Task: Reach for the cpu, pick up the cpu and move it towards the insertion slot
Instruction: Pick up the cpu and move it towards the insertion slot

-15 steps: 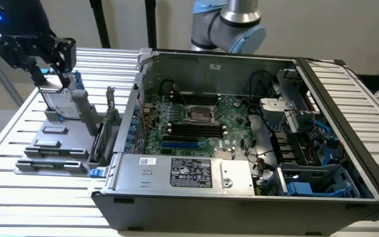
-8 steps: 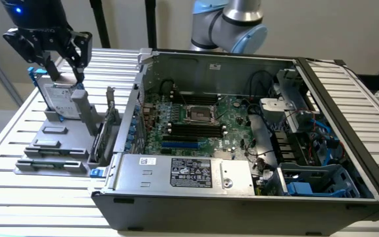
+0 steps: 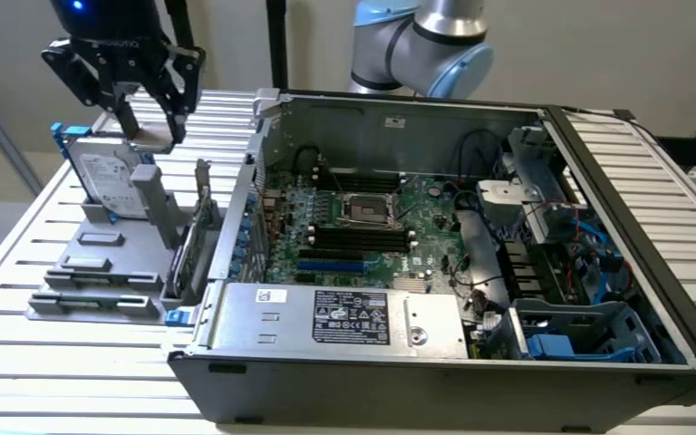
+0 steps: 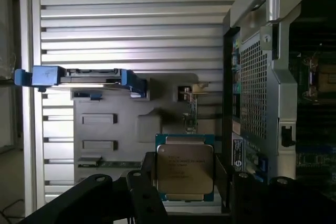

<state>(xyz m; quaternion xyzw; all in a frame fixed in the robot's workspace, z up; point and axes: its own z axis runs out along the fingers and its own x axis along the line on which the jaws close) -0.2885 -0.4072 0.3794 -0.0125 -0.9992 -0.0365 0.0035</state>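
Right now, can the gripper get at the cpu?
Yes. The cpu sits between the gripper fingers in the wrist view, already held by them. The hard drive stands in the grey holder beside it.

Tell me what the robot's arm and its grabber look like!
The arm is made of round silver-grey metal tubes with light blue caps at the joints. The gripper is black and chunky, with pale lettering across its body and a small blue light glowing on top. Its black links carry dark fingers below. A dark cable runs alongside it.
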